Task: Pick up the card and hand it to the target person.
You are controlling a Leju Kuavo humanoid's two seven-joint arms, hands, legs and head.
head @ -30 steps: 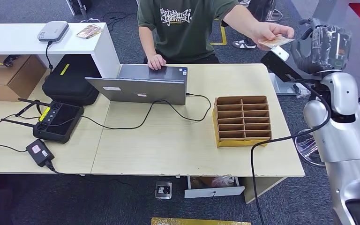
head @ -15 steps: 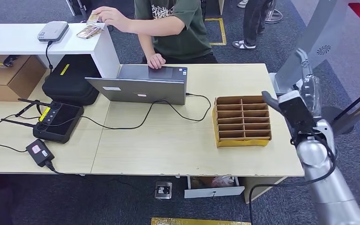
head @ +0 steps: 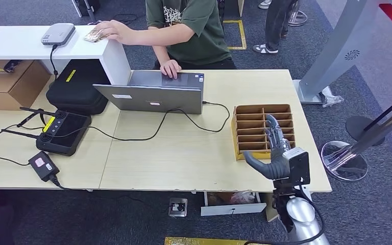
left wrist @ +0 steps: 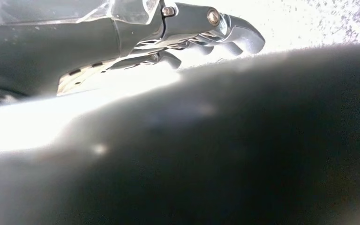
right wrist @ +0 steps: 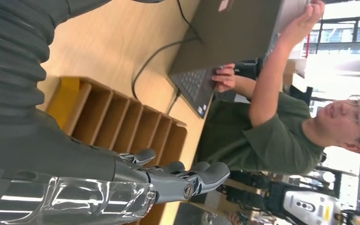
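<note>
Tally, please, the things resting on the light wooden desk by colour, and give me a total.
Black: 3 - soft black carry case, black remote controller with antennas, small black power adapter
Grey: 1 - open grey laptop
Brown: 2 - brown cardboard divider tray, brown cardboard box
Total: 6

One laptop [head: 153, 92], one cardboard divider box [head: 263, 131], one black bag [head: 76, 87], one black controller [head: 64, 131] and one cardboard carton [head: 7, 84] on the tabletop [head: 184, 153]; one seated person [head: 194, 30]; two robot hands [head: 275, 153] [left wrist: 206, 33].
</note>
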